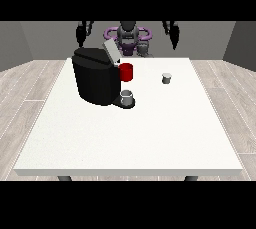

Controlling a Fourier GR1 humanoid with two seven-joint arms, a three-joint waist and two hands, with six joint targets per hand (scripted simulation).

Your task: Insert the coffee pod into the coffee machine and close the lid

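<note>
Front view shows the coffee pod (166,78) standing alone on the table (150,138) near its far edge, towards the far right corner. The coffee machine (96,77) stands near the far left corner, lid (110,52) raised. Both hands, at the view's left (83,32) and right (172,31), hang above the far edge holding nothing; I cannot tell their finger spread. Nothing seems begun: next, the nearer right-side hand should reach down for the pod.
</note>
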